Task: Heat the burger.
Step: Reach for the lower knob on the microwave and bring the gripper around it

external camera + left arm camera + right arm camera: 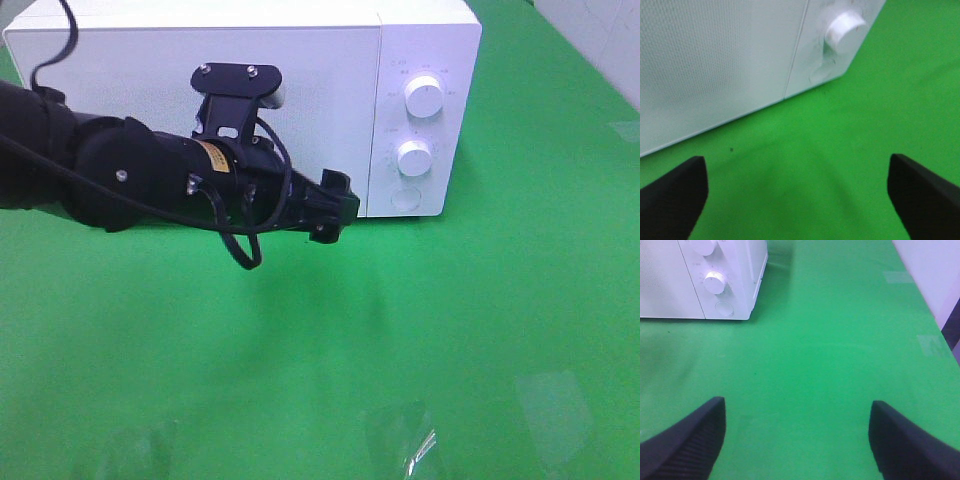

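Jaws of the right gripper (796, 440) stand wide apart and empty over the green cloth (830, 340). Left gripper (797, 200) is likewise spread and empty, just before the white microwave (250, 80), whose door is shut. Burger is hidden from every view.

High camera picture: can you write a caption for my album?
The black left gripper hovers in front of the closed white boxy microwave on the green table.
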You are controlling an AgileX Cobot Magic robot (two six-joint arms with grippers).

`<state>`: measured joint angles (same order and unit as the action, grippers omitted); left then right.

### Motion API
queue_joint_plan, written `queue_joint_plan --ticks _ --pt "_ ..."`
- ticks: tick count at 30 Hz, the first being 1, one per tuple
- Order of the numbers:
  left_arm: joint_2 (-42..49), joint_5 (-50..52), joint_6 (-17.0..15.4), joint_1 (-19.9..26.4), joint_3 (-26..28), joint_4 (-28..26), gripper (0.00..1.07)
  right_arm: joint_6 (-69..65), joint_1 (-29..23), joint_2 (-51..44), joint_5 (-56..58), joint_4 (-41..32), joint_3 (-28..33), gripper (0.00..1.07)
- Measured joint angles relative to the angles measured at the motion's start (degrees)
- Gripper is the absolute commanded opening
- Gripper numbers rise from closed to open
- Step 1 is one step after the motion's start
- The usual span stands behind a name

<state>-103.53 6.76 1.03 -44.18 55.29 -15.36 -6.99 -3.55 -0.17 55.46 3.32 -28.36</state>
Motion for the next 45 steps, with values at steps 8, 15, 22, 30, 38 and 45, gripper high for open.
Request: queue_joint_plan --ticks 8,15,22,30,38,45 --pt "6.7 -19.0 -0.1 0.0 -0.1 0.0 1.01 0.0 0.0 0.0 0.0 0.0 0.0 0.76" --pt "12.1 -35.4 -0.1 0.0 -0.1 1.0 1.01 0.0 0.0 0.0 0.0 0.0 0.0 0.76" --pt "13.9 -46.2 -0.5 5.3 -0.1 1.4 1.01 0.0 0.0 0.0 0.0 0.0 0.0 0.76" --pt "16.6 -57.7 0.2 19.4 -0.1 1.5 1.01 0.0 0.0 0.0 0.0 0.0 0.0 0.76" --pt "21.0 -67.3 2.5 33.6 -0.1 2.3 1.01 0.1 0.0 0.0 0.0 0.0 0.0 0.76" --pt "29.0 -73.0 3.1 43.7 -0.3 4.9 1.01 0.1 0.0 0.0 0.0 0.0 0.0 0.76"
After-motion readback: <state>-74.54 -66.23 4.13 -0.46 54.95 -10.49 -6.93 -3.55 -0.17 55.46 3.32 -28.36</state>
